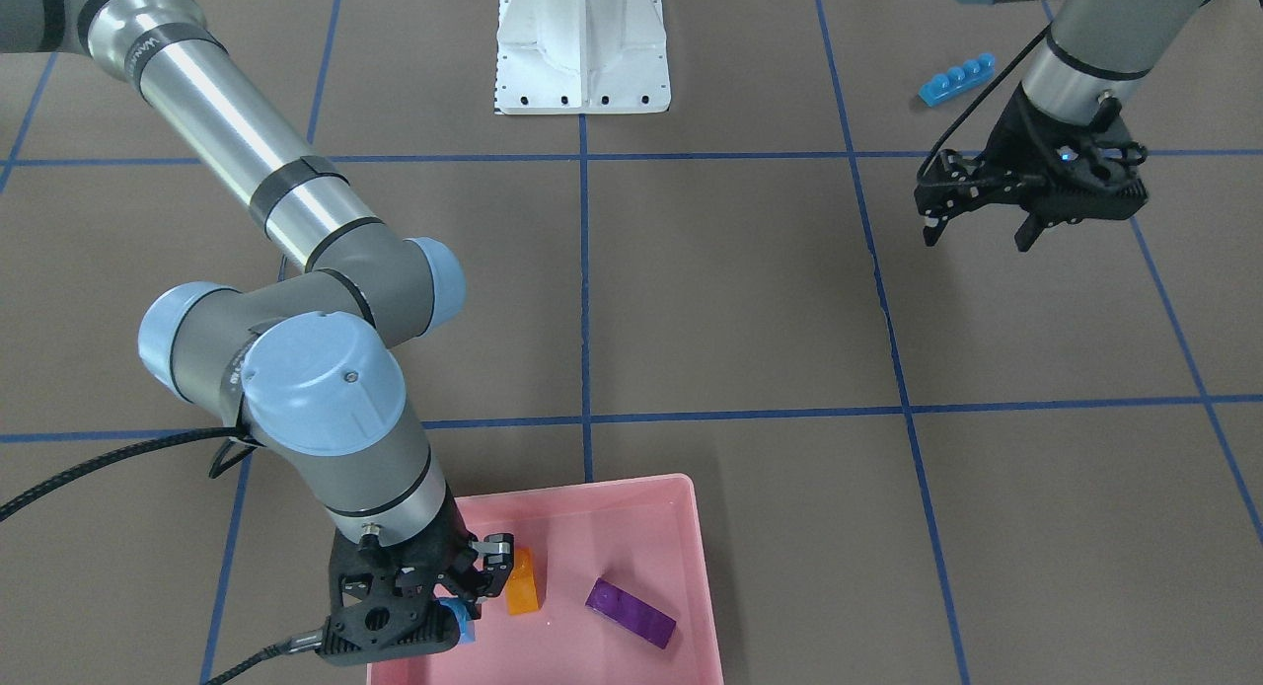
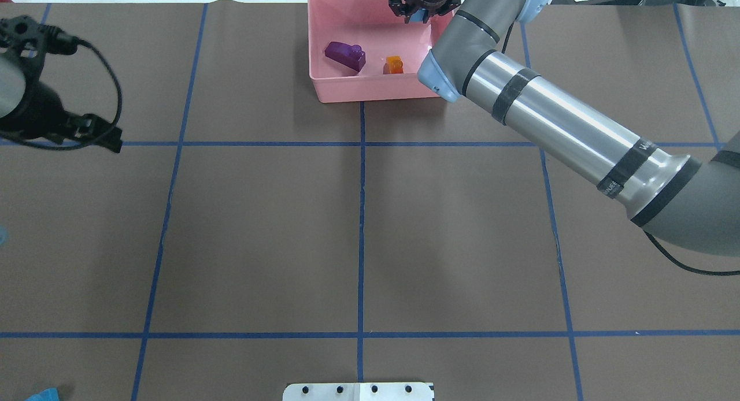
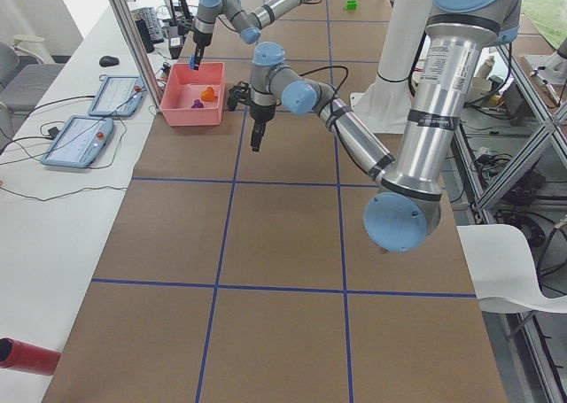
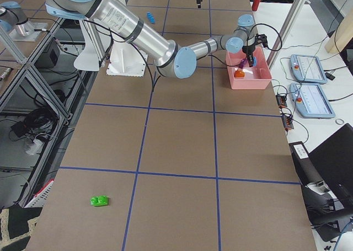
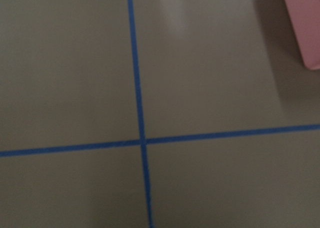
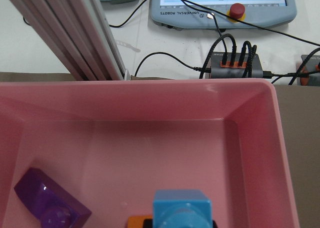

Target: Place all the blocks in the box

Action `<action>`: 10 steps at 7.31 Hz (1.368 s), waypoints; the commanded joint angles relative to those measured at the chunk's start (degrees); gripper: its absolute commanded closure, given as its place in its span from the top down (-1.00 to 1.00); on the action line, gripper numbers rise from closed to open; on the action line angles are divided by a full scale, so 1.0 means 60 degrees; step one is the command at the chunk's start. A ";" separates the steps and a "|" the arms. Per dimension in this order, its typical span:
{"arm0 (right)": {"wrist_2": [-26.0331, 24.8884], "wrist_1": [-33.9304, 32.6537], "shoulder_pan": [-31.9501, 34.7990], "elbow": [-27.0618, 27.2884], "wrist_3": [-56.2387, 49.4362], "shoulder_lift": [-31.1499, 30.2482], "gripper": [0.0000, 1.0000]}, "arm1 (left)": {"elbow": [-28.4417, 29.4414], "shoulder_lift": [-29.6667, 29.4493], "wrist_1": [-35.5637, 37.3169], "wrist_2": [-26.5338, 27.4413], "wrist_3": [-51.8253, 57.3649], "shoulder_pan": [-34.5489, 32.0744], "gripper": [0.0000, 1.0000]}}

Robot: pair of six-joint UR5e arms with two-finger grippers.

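Right gripper [image 2: 416, 15] pinches half-hidden small blue plastic brick [image 6: 181, 210]; left gripper [image 1: 979, 233] spread. Pink plastic tray [image 1: 696, 527] holds two — orange brick [image 1: 522, 583], purple brick [image 1: 630, 613]; outside, two — long blue brick [image 1: 955, 79], green brick [image 4: 100, 200].

The box [image 1: 703, 567] is smooth pink plastic with a soft sheen. The purple block [image 1: 631, 613] and orange block [image 1: 522, 583] are glossy, slightly see-through plastic; the small blue block [image 6: 182, 210] looks smooth and duller. The table [image 1: 730, 290] is covered in a matt brown, paper-like sheet crossed by blue tape [image 1: 584, 270]. The right arm [image 1: 222, 122] has a shiny metal tube and smooth pale-blue plastic caps [image 1: 321, 369]. The pedestal [image 1: 582, 43] is white painted metal.
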 commanded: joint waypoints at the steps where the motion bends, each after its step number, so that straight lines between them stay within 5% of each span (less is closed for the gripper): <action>1: -0.0357 0.0418 -0.0161 -0.0392 0.0519 0.0144 0.97 | -0.1307 0.2706 -0.0859 -0.0011 0.1138 0.0461 1.00; 3: -0.0357 0.0420 -0.0118 -0.0379 0.0504 0.0187 0.99 | -0.1281 0.4745 -0.3389 0.0091 0.0877 0.1165 1.00; 6: 0.0050 -0.0030 0.0218 0.0217 0.0388 0.0072 0.99 | -0.1281 0.6243 -0.4612 0.1070 0.0758 0.3548 1.00; 8: 0.0900 -0.3122 0.0541 0.2814 -0.0325 -0.0745 0.99 | -0.1223 0.7690 -0.6509 0.1479 -0.0537 0.4835 1.00; 10: 0.1019 -0.5271 0.0600 0.5059 -0.1352 -0.1811 0.99 | -0.1092 0.7918 -0.6960 0.3319 -0.2776 0.7482 1.00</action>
